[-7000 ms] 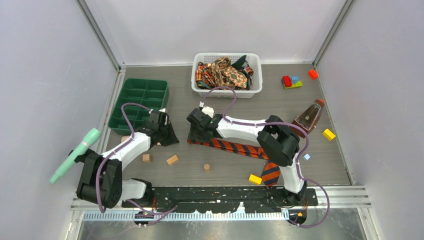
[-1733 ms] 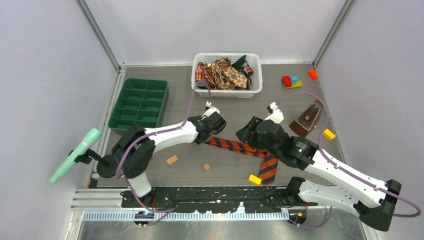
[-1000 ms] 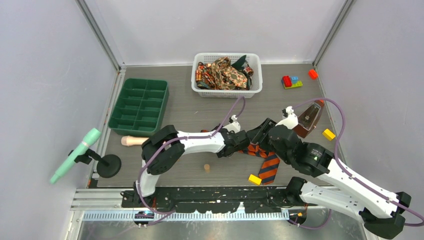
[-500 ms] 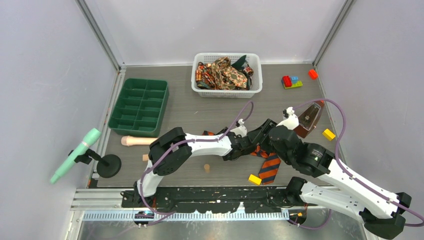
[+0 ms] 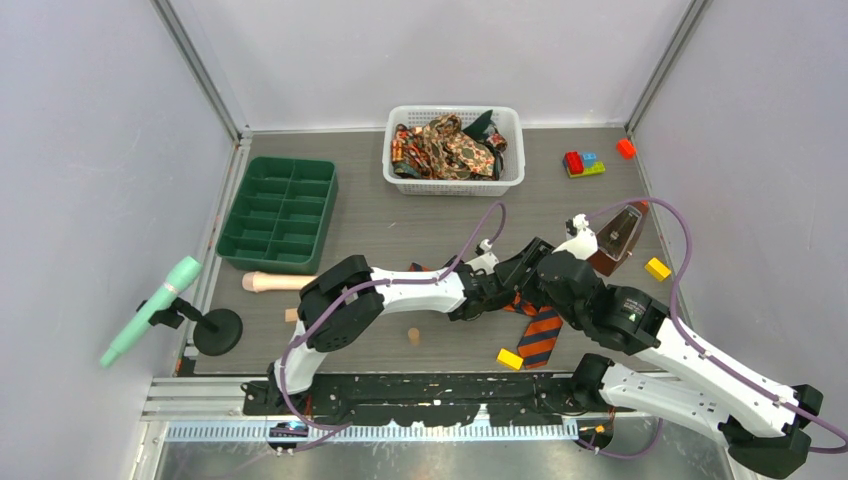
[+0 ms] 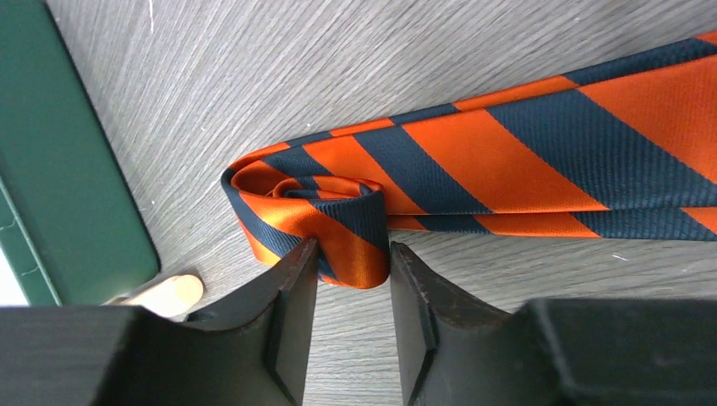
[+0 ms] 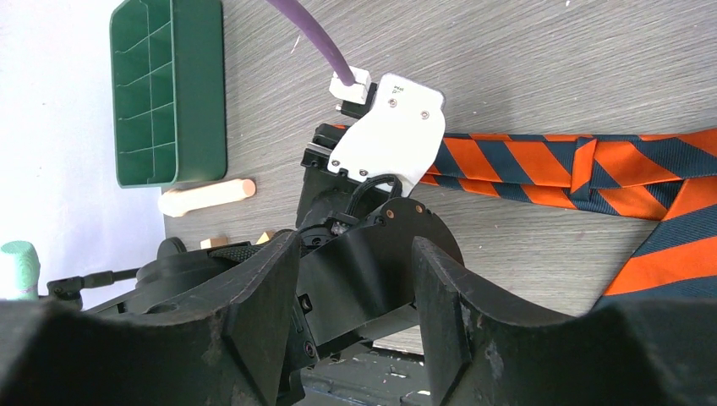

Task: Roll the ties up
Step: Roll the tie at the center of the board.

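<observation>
1. Left claw (image 6: 353, 249) stands partly open, with the small coil at the narrow end of the striped tie (image 6: 524, 161) between its fingers. I cannot tell whether they press the cloth or only bracket it. The biggest risk, as I judge it, is that the cloth looks slick and springy, so a loose hold would let the coil unwind flat on the worktop (image 6: 338, 68).
2. Right claw (image 7: 355, 245) hangs open and empty over the wrist of the left arm (image 5: 400, 290), on the near side of the basket (image 5: 453, 185) and well apart from it. The two arms are crowded there, and a careless move by either could knock them together or drag the tie askew.
3. The unrolled length of the tie lies on the worktop, also on the near side of the basket, with a fold partway along. Rolling over that fold would likely give a lopsided, slack roll.
4. A yellow block (image 5: 510, 358) sits near the wide end, farther again from the basket. Cloth drawn in could snag on it.
5. The other ties (image 5: 445, 145) lie heaped in the basket, so lifting one may pull its neighbours out.
</observation>
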`<state>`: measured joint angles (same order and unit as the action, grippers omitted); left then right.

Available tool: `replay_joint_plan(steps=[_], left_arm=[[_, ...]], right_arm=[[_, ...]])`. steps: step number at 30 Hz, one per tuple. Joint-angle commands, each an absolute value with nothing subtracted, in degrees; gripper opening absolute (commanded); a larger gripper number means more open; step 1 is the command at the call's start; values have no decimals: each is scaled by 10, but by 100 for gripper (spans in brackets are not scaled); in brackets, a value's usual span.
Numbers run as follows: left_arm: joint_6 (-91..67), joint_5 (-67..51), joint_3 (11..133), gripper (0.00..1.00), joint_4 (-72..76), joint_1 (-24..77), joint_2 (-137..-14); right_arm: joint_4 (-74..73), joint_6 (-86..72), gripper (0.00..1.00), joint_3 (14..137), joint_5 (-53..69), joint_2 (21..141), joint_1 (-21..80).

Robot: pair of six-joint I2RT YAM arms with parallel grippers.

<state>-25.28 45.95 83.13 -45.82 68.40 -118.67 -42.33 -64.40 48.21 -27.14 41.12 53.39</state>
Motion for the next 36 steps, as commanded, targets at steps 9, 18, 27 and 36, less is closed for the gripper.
replay_joint_plan(steps=[9,18,27,36], left_arm=[[-258,422,845,14,-418,686,-1185],[-256,433,835,6,-413,669,-1189],[-251,432,820,5,-399,654,-1185],[-251,431,810,4,-395,653,-1184]], right_arm=[[-428,-646,58,496,-288,392,533],[-429,-641,58,500,-283,394,533],[-526,-705,54,546,-402,450,533],[-472,-614,48,587,-252,548,394]])
